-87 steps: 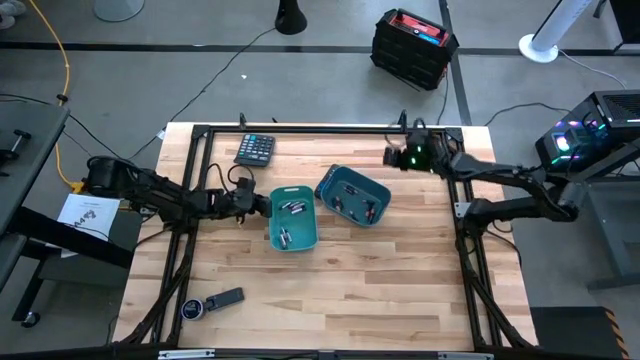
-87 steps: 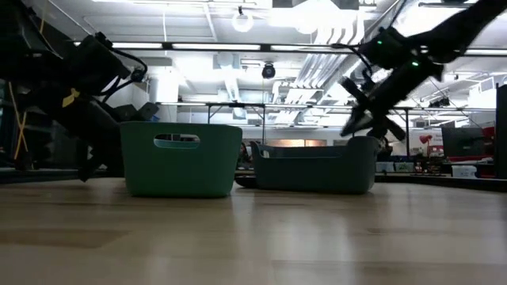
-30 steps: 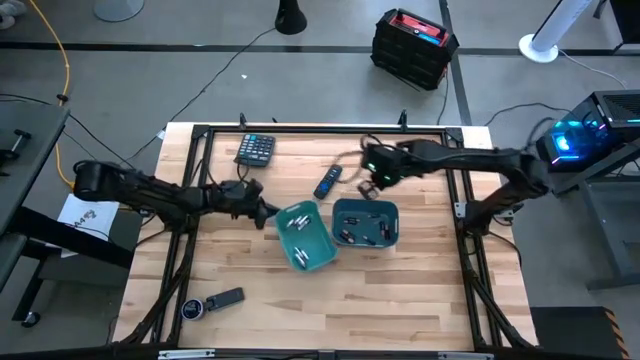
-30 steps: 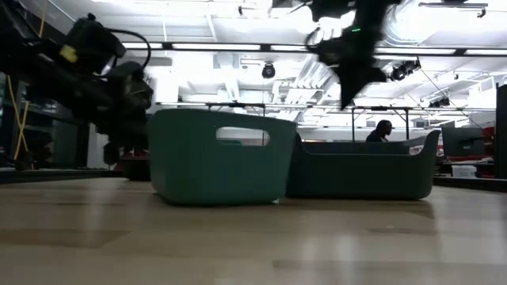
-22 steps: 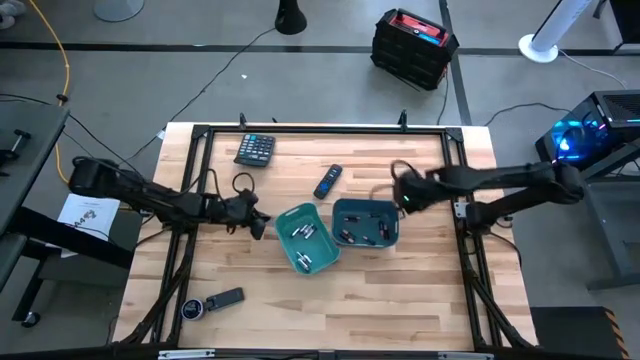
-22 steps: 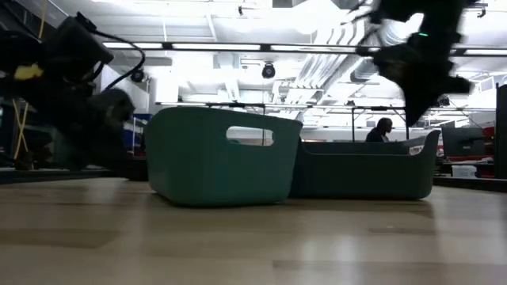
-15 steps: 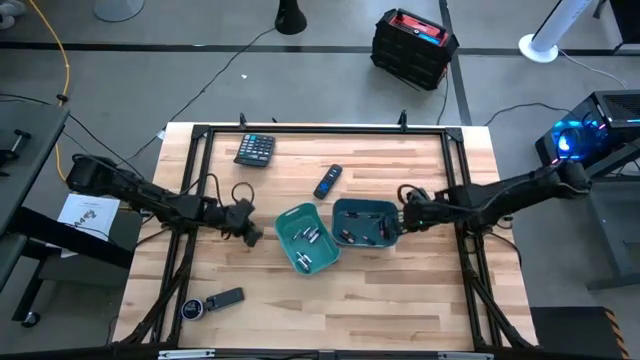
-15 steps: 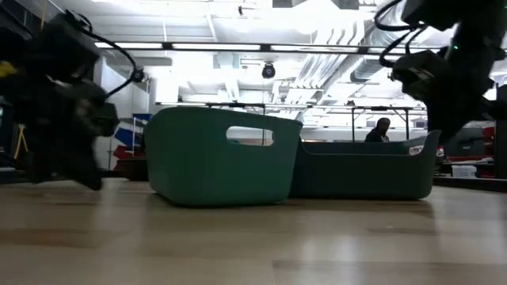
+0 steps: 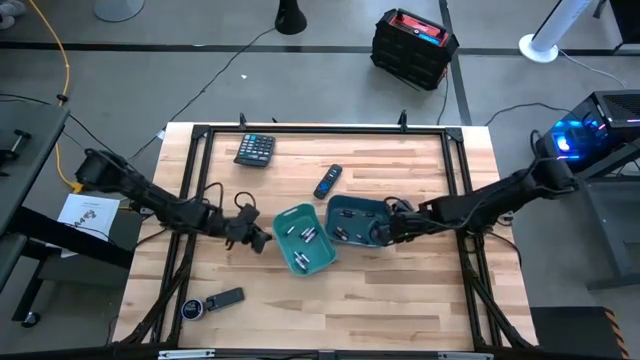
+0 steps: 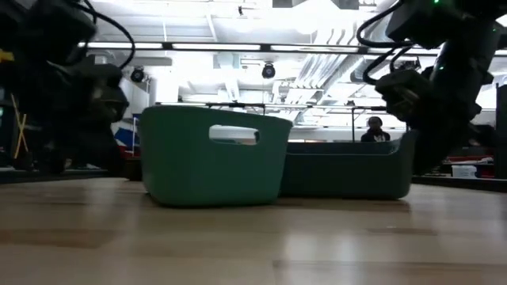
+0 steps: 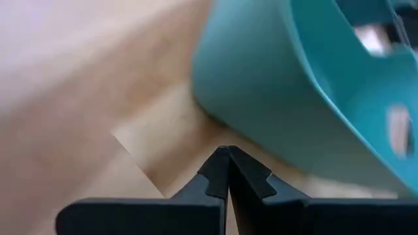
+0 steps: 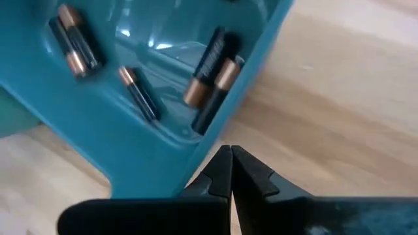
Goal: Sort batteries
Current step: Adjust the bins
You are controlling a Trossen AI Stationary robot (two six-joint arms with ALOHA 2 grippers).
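Overhead, wooden table (image 9: 400, 300), grey floor (image 9: 150, 60) around.

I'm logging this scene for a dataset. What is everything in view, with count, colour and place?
Bins: two, teal, side by side mid-table.
Batteries: several, dark and silvery, inside both bins; exact count unclear.
Calculator: one, dark, far left of table.
Remote: one, black, behind the bins.
Small dark device: one, near left corner; kind unclear.
Black case: one, red top, on floor beyond table.
Person: one, far back in room.
Left gripper: shut, beside left bin.
Right gripper: shut, at right bin's side.
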